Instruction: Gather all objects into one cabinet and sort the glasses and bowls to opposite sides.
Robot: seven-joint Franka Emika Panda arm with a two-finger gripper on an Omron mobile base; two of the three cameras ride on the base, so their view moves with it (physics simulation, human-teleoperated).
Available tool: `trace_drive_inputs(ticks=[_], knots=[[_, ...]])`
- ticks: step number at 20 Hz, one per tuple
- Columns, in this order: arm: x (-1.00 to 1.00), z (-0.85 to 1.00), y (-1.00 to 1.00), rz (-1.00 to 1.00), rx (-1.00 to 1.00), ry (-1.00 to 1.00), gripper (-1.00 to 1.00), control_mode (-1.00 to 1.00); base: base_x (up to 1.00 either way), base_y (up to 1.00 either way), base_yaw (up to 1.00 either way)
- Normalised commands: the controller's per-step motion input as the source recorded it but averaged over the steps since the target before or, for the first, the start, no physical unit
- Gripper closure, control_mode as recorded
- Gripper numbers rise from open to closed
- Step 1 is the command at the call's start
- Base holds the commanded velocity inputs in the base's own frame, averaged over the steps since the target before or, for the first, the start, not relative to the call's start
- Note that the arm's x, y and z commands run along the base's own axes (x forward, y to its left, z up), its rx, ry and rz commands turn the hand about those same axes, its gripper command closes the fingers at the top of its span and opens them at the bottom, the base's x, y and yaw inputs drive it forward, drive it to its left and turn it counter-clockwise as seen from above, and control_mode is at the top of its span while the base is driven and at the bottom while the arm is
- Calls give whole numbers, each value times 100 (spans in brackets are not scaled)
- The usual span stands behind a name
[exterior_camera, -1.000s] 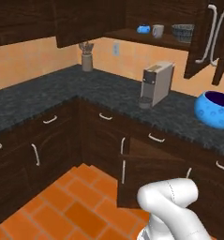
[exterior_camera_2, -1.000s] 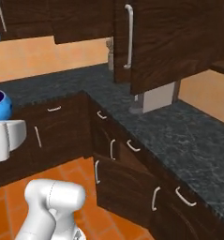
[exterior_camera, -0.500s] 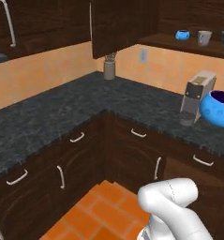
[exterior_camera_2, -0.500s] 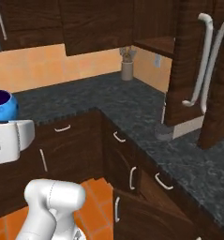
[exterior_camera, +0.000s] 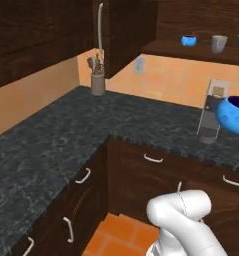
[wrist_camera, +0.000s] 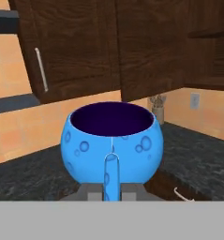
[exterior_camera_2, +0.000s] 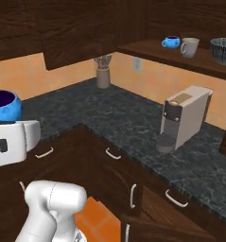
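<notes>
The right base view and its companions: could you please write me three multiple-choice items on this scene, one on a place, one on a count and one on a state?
1. Where does the tumbler stand?
A. on the counter
B. on the cabinet shelf
C. in the tool

2. How many blue bowls can be seen?
A. one
B. two
C. three

3. What state is the tool in?
A. open and empty
B. shut on a blue bowl
C. shut on the tumbler

Answers:
1 B: it stands on the shelf between the small blue bowl and the striped bowl.
2 B: one on the shelf, one carried.
3 B: the carried bowl sits right at the tool in the hand view.
</notes>
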Motion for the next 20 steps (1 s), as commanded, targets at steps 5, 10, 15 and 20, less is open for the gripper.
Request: trace_drive_inputs(ticks=[5,10,15,20], knots=[[0,0,0,0,0,0,100,100,61,6,-57],[0,0,0,0,0,0,100,100,55,5,-43],[0,0,0,0,0,0,100,100,39,8,-3],[0,0,0,0,0,0,100,100,41,0,-32]])
